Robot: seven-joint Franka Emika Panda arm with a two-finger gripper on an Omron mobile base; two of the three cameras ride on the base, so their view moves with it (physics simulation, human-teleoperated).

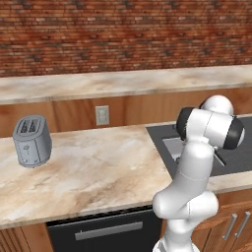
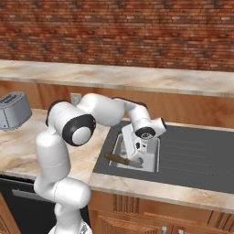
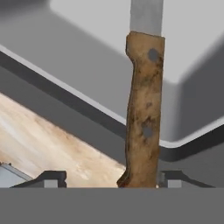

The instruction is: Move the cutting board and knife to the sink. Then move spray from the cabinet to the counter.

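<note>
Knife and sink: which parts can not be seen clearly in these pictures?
- Knife: blade tip cut off by the hand view's top edge.
- Gripper: the wrist blocks its fingers in the right base view.
- Sink: mostly hidden behind the arm in the left base view.

A glossy white arm [image 2: 59, 151] of rounded segments is seen, with black joint rings and grey end caps.

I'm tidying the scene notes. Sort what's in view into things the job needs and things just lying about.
Job:
- knife, handle between the open gripper fingers, blade over the basin
- sink
- counter

Lying about:
- toaster on the counter
- wall outlet
- dishwasher under the counter
</note>
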